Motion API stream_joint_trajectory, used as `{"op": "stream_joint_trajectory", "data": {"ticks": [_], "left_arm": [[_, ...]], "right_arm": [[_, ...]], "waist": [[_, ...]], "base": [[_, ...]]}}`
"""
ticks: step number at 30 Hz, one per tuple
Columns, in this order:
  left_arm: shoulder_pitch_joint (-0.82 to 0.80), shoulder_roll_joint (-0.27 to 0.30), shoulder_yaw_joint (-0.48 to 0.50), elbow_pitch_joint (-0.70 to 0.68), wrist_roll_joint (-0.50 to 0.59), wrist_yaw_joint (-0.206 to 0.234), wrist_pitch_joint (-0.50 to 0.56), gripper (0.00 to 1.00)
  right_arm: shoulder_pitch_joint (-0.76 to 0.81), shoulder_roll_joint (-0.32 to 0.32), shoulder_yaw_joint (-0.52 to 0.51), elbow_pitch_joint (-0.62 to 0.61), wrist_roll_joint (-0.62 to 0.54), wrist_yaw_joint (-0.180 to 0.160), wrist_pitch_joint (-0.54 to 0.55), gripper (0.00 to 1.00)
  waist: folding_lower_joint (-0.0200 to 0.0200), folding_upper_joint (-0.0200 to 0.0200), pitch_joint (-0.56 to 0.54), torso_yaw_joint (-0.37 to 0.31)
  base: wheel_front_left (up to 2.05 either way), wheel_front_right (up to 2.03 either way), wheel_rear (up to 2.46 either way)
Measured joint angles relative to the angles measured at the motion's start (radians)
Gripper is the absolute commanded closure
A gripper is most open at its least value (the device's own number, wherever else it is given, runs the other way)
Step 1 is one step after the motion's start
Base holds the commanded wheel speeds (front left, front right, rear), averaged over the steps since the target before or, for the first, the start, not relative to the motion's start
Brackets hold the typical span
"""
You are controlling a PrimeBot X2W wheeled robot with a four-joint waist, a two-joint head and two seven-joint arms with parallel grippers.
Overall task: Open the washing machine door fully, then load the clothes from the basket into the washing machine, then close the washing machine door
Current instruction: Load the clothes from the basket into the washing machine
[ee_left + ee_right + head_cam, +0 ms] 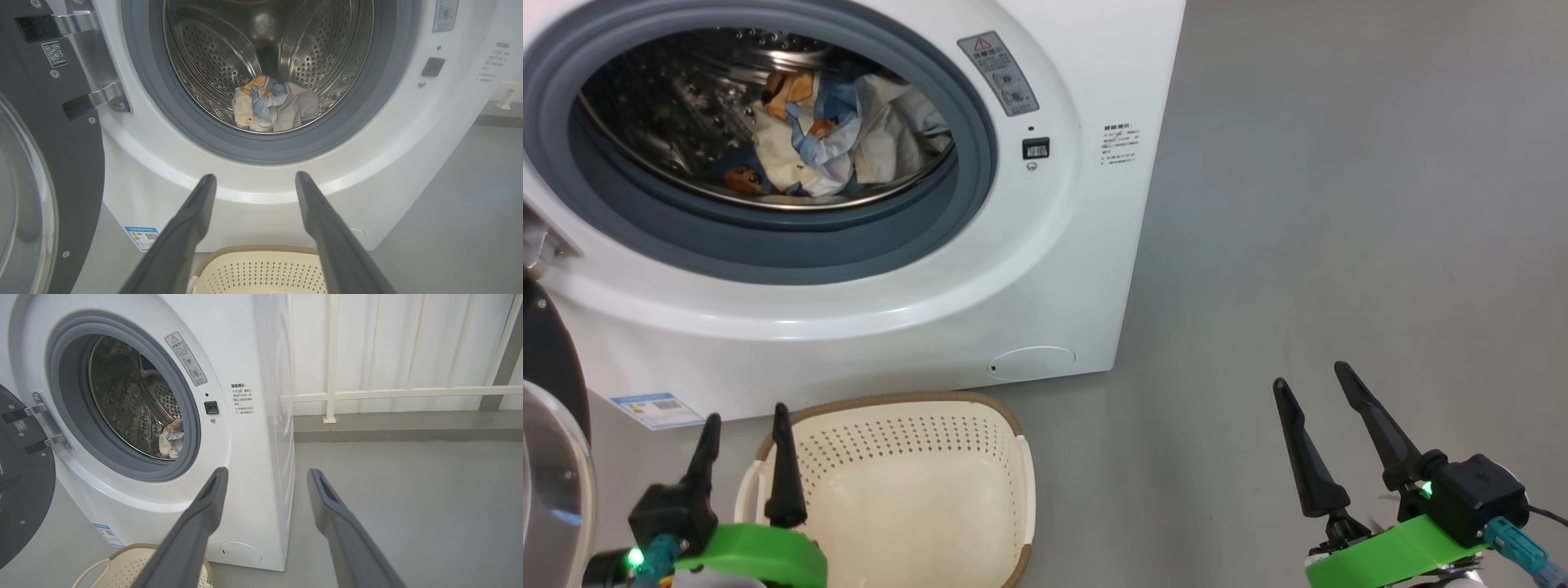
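clothes [825, 139] bunched in the washing machine [1045, 269] drum, upper left. door [547, 359] swung out at left edge. basket [907, 445] mouth-up on the floor [1339, 204], bottom centre. left gripper [747, 412] and right gripper [1311, 374] jaws spread wide, empty.

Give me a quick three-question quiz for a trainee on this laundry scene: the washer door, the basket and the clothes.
1. Fill the gap: the door stands ____, so one step of the job is left.
2. True or false: the basket looks empty.
3. Where do the clothes lie?
A. in the drum
B. in the basket
C. draped over the door

Key: 1 open; 2 true; 3 A.
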State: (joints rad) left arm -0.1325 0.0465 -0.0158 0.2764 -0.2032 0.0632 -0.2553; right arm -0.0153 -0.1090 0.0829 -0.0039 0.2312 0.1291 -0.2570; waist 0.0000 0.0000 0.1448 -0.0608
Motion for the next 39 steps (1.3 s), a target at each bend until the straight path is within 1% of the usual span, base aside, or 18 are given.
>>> {"op": "stream_joint_trajectory", "data": {"ticks": [7, 14, 22, 28, 34, 39], "left_arm": [[0.068, -0.002, 0.012, -0.063, 0.051, 0.004, 0.0, 0.0], [0.135, -0.003, 0.023, -0.107, 0.051, 0.008, 0.0, 0.0], [0.187, -0.002, -0.003, -0.141, 0.028, 0.031, 0.0, 0.0], [0.228, -0.002, -0.009, -0.169, 0.015, 0.056, 0.0, 0.0], [0.277, -0.002, -0.011, -0.203, 0.014, 0.062, 0.0, 0.0], [0.285, -0.002, -0.012, -0.218, 0.014, 0.07, 0.0, 0.0]], "right_arm": [[0.008, -0.008, -0.001, -0.002, 0.0, 0.0, 0.0, 0.0], [0.018, -0.009, -0.002, -0.002, 0.0, 0.0, 0.0, 0.0], [0.02, -0.016, 0.005, 0.004, 0.0, 0.0, 0.0, 0.0], [0.021, -0.026, 0.015, 0.011, 0.0, 0.0, 0.0, 0.0], [0.061, -0.034, 0.012, 0.013, 0.0, 0.0, 0.0, 0.0], [0.067, -0.034, 0.011, 0.013, 0.0, 0.0, 0.0, 0.0]], "waist": [[0.0, 0.0, -0.013, -0.001], [0.0, 0.0001, -0.026, -0.002], [0.0, 0.0, -0.047, 0.003], [0.0, 0.0, -0.064, 0.001], [0.0, 0.0001, -0.089, -0.006], [0.0, 0.0, -0.104, -0.009]], "base": [[0.0, 0.0, 0.0], [0.0, 0.0, 0.0], [0.0, 0.0, 0.0], [0.0, 0.0, 0.0], [0.0, 0.0, 0.0], [0.0, 0.0, 0.0]]}}
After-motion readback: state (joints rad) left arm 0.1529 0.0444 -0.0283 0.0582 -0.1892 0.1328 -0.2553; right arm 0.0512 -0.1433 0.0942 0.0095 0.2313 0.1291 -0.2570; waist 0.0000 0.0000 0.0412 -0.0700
